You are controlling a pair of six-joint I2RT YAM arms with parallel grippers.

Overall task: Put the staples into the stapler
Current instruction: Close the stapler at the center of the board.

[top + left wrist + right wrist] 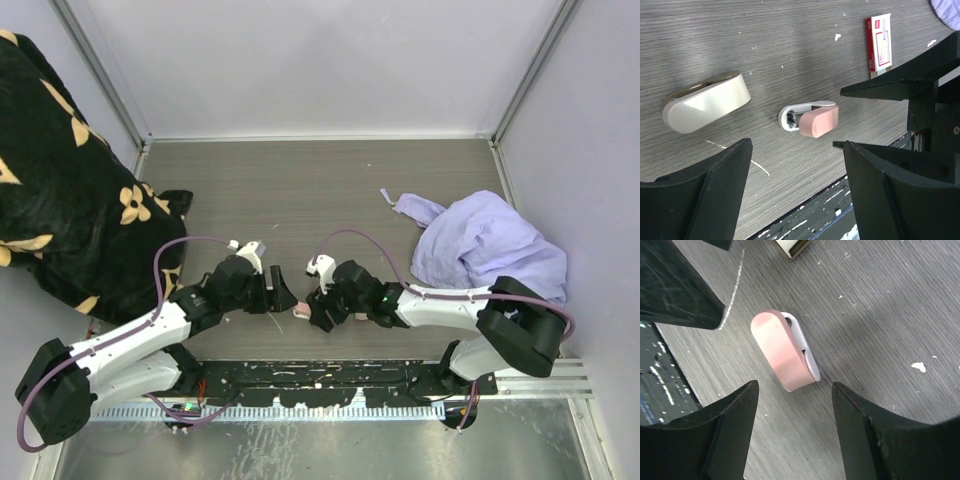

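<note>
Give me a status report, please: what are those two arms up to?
Left fingers open, right fingers open, both empty. Pink stapler lies on the table below them; staples box nearby, untouched. Cream case alongside, apart.

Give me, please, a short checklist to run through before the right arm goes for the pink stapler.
1. Right end effector open: ok.
2. Left end effector open, holding nothing: ok.
3. Small pink-and-white plastic stapler lying untouched below the right end effector: ok.
4. Stapler opened for loading: no.
5. Flat red-and-white cardboard staple box on the table, ungrasped: ok.
</note>
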